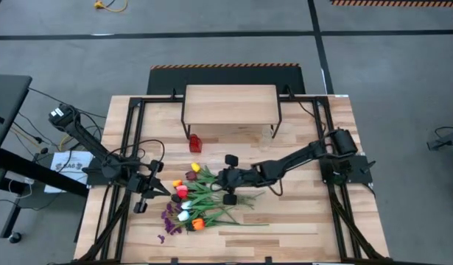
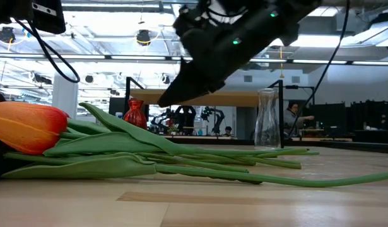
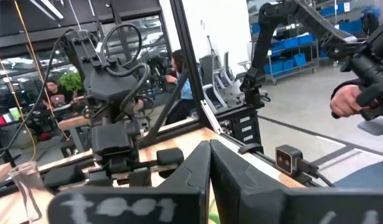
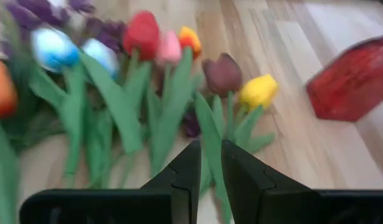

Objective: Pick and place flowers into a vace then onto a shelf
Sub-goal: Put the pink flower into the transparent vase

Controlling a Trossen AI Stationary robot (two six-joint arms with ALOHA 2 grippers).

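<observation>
The flowers (image 1: 193,197) lay flat in a loose bunch on the bench (image 1: 300,221), near the middle and a little toward the front edge, blooms pointing to the left side and green stems trailing right. In the right wrist view the blooms showed red, pink, orange, yellow, dark maroon, pale blue-white and purple, all resting on the planks.

The right hand (image 1: 227,179) reached in from the right side of the bench and sat low over the stem end of the bunch. Its fingers (image 4: 238,165) stood only a narrow gap apart, with a green stem running up between the tips — whether they actually pinched that stem could not be told.

The left hand (image 1: 154,187) waited near the left edge of the bench, just beside the blooms, with its fingers (image 3: 197,168) pressed together on nothing.

The shelf (image 1: 230,104) stood at the back edge of the bench, centred, its plank top bare. A red vase (image 1: 195,141) stood in front of the shelf's left leg, and a clear glass vase (image 2: 267,118) stood upright by its right leg — both well apart from the bunch.

People sat at desks in the room beyond.
</observation>
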